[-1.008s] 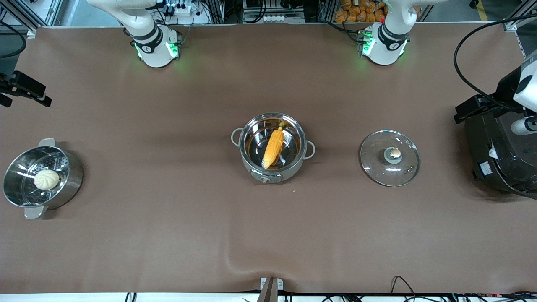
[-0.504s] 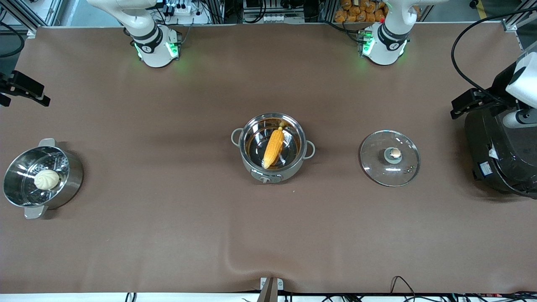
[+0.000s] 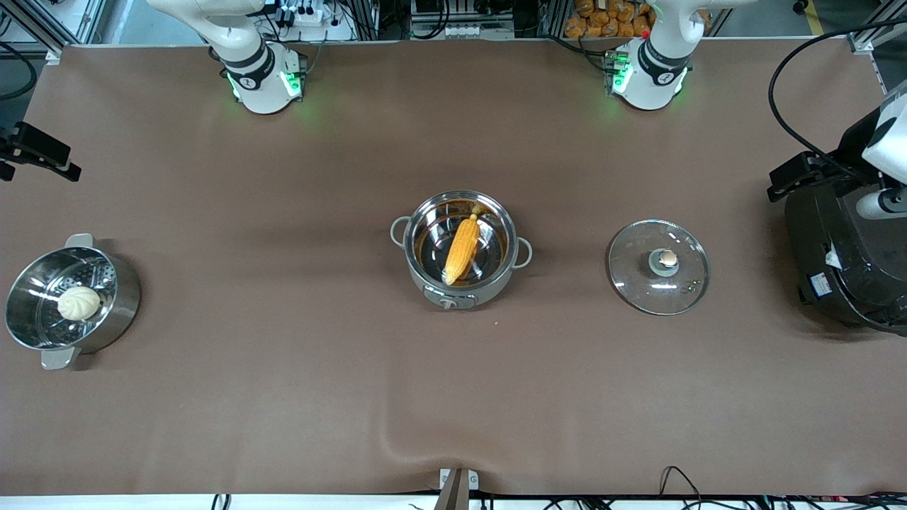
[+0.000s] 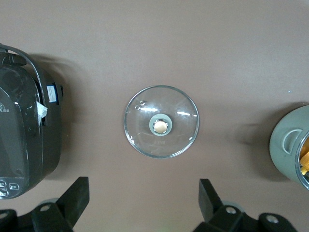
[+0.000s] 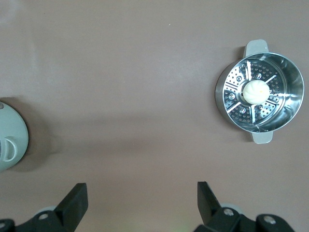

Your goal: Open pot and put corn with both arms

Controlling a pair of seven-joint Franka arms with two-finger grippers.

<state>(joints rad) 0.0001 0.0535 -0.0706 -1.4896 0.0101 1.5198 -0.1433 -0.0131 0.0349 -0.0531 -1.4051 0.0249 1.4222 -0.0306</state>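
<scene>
The steel pot (image 3: 460, 296) stands uncovered at the table's middle, also at the edge of the left wrist view (image 4: 289, 145) and the right wrist view (image 5: 9, 140). The yellow-orange corn (image 3: 461, 248) lies inside it, leaning on the wall. The glass lid (image 3: 659, 266) lies flat on the table beside the pot, toward the left arm's end (image 4: 161, 121). My left gripper (image 3: 801, 177) (image 4: 143, 193) is open and empty, high over the table beside the lid. My right gripper (image 3: 42, 152) is open and empty, high over bare table at the right arm's end (image 5: 141, 195).
A big black cooker (image 3: 843, 262) stands at the left arm's end, under the left arm (image 4: 24, 130). A steel steamer pot (image 3: 120, 301) with a white bun (image 3: 78, 303) in it stands at the right arm's end (image 5: 289, 104). The cloth has a wrinkle near the front edge.
Both grippers have shifted slightly at the table's ends. The pot, corn and lid have not moved.
</scene>
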